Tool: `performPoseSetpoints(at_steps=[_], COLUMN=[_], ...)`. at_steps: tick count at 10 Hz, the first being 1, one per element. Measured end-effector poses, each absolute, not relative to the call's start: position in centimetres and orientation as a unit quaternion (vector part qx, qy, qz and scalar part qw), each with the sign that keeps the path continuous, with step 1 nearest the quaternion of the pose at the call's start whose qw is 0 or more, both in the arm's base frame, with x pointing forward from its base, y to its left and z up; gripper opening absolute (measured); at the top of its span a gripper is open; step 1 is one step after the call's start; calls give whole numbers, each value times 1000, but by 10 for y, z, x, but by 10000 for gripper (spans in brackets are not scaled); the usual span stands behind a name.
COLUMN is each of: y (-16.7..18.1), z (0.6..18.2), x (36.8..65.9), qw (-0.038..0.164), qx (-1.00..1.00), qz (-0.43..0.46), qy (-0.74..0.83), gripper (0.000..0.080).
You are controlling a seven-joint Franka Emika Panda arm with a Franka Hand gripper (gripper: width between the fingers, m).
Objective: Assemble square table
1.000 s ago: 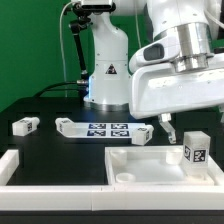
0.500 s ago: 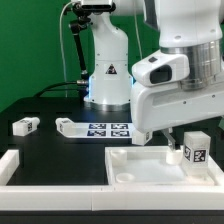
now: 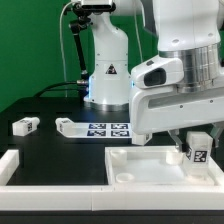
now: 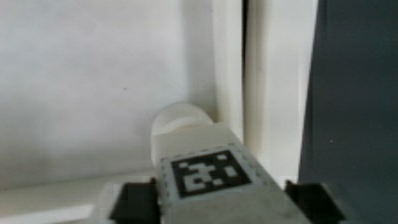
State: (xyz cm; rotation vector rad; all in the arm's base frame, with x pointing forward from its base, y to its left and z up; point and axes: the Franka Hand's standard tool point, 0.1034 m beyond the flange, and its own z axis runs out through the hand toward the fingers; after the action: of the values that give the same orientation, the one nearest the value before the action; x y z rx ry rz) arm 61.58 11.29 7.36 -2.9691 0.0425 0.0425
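The square table's white top [image 3: 145, 166] lies flat at the exterior view's right, rim up. A white leg block [image 3: 197, 153] with a black-and-white tag stands upright at its near right corner. My gripper [image 3: 196, 145] hangs straight down over that leg, its jaws on either side of it. In the wrist view the leg [image 4: 206, 160] fills the space between the two dark fingers [image 4: 135, 204], and both pads lie against its sides. Past the leg the wrist view shows the top's pale inside [image 4: 89, 90] and its raised rim [image 4: 231, 60].
Another tagged leg block [image 3: 25, 126] lies on the black table at the exterior view's left, and a further white leg [image 3: 66, 125] beside the marker board [image 3: 105, 129]. A white border rail [image 3: 40, 171] runs along the front. The arm's base [image 3: 105, 75] stands behind.
The arm has sunk slightly over the leg block. The jaws, wide before, have come in against the leg's sides.
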Motion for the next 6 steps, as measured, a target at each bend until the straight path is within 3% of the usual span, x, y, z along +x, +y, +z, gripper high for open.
performPoseSetpoints(at_steps=[1, 6], y=[113, 118], z=[73, 73], x=[616, 619], qw=[85, 81], qx=[-995, -963], qz=[18, 25], qy=[55, 255], gripper=[288, 289])
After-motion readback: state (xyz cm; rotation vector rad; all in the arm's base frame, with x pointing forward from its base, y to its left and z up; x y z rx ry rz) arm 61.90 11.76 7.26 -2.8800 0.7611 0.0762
